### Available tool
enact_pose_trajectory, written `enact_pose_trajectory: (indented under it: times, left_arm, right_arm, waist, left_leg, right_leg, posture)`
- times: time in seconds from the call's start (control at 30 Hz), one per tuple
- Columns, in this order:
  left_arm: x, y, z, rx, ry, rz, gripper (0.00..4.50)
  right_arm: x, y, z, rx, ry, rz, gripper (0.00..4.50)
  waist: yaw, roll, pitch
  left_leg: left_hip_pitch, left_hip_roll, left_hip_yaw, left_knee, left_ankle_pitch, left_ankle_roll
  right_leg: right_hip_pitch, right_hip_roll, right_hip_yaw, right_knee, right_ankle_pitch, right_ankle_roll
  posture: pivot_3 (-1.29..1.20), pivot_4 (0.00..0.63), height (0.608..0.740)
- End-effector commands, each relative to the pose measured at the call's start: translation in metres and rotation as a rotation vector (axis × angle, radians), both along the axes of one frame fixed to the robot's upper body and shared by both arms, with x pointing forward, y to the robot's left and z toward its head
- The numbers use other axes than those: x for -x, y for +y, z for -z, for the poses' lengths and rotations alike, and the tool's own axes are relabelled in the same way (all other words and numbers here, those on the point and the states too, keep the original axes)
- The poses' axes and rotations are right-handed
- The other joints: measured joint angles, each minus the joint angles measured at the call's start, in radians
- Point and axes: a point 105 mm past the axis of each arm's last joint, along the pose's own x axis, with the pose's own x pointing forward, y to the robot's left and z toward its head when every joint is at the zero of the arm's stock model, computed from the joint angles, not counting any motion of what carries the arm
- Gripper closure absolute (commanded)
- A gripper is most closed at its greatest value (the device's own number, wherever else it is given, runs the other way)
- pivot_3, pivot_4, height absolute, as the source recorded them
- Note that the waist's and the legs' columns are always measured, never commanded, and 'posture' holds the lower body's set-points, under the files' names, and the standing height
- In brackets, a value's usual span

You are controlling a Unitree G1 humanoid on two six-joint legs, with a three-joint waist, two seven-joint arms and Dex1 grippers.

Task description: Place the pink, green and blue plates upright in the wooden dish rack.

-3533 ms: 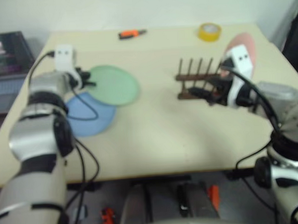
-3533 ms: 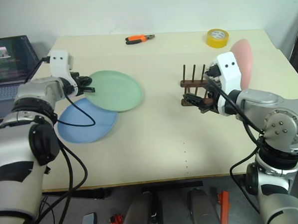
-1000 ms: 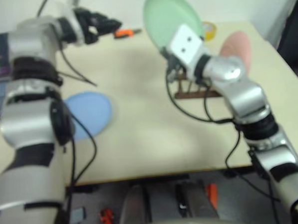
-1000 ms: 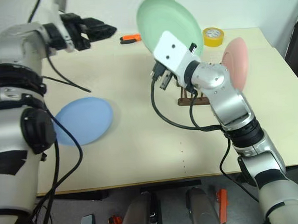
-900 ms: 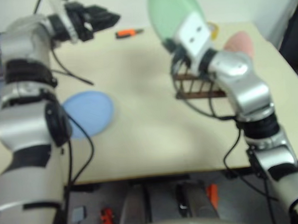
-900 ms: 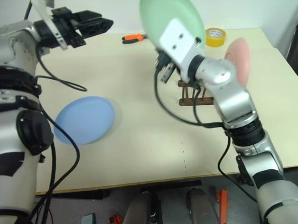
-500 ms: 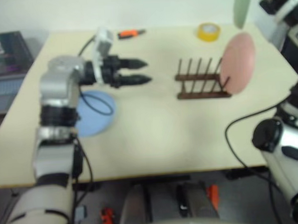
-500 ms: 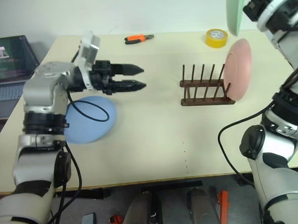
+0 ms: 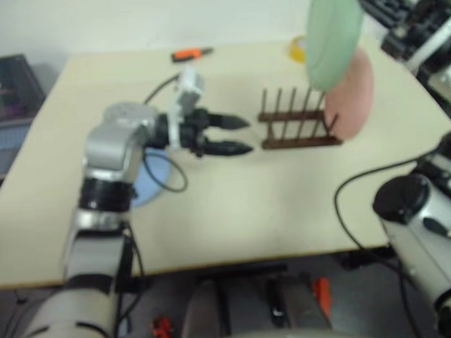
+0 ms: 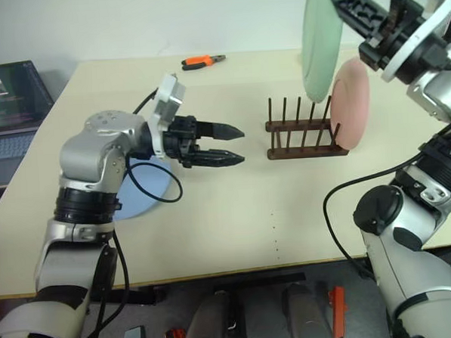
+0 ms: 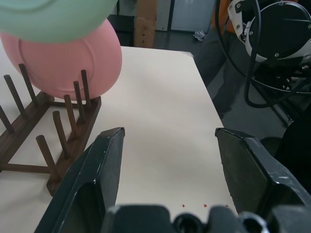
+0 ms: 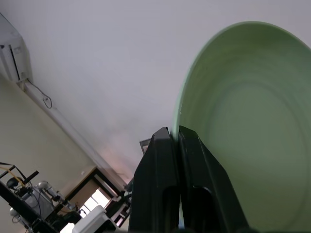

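Green plate (image 10: 318, 39), round, matte mint, hangs edge-on above the dark wooden dish rack (image 10: 303, 131) (thin upright pegs), pinched at its rim by the right end effector (image 12: 178, 141). Pink plate (image 10: 350, 103) stands upright at the rack's 3 o'clock end. Left end effector (image 10: 235, 144) is spread, empty, over the counter (image 10: 235, 214); blue plate (image 10: 143, 190) lies flat at 9 o'clock.

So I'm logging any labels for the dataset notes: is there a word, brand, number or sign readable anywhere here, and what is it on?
None can be read.
Laptop screen at the table's edge: something is displayed, too small and blurred to read.
Round yellow tape roll: no legible print.
Pale pink round plate, mint green round plate, light blue round plate and dark brown wooden dish rack: plain, no markings.
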Motion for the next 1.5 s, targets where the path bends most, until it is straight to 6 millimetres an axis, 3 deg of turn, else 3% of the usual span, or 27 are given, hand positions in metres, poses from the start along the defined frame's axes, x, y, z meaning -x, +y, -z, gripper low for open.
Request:
enact_pose_trajectory:
  times: [0.03, 0.43, 0.87, 1.5]
  left_arm:
    - [0.004, 0.001, -0.01, 0.013, -0.038, -0.002, 1.25]
    - [0.007, 0.005, -0.006, 0.01, -0.028, -0.047, 1.25]
    - [0.005, 0.007, -0.003, 0.004, -0.024, -0.079, 1.25]
    - [0.003, 0.009, -0.003, 0.007, -0.021, -0.098, 1.25]
  right_arm:
    - [-0.002, 0.0, -0.007, -0.029, -0.031, 0.001, 4.5]
    - [-0.026, -0.007, 0.013, -0.057, 0.056, 0.043, 4.5]
    - [-0.024, -0.024, 0.014, -0.053, 0.058, 0.055, 4.5]
    - [-0.032, -0.021, 0.025, -0.021, 0.075, 0.03, 4.5]
  waist:
    - [0.0, 0.0, 0.0]
    - [0.001, 0.0, 0.0]
    - [0.001, 0.0, 0.0]
    - [0.001, 0.0, 0.0]
  left_leg:
    - [0.0, 0.0, 0.0, 0.0, 0.0, 0.0]
    - [0.0, 0.0, 0.0, -0.001, 0.0, 0.0]
    - [0.0, 0.001, 0.0, -0.004, 0.0, 0.0]
    - [0.0, 0.0, 0.001, -0.013, 0.0, 0.0]
  right_leg:
    - [0.0, 0.0, 0.0, 0.0, 0.0, 0.0]
    - [0.0, 0.002, 0.0, -0.001, -0.003, 0.003]
    - [0.0, 0.002, 0.0, -0.005, -0.003, 0.003]
    - [0.0, 0.003, 0.0, -0.013, -0.003, 0.002]
  posture:
    - [0.0, 0.15, 0.74]
    - [0.0, 0.15, 0.74]
    - [0.0, 0.15, 0.74]
    - [0.0, 0.15, 0.74]
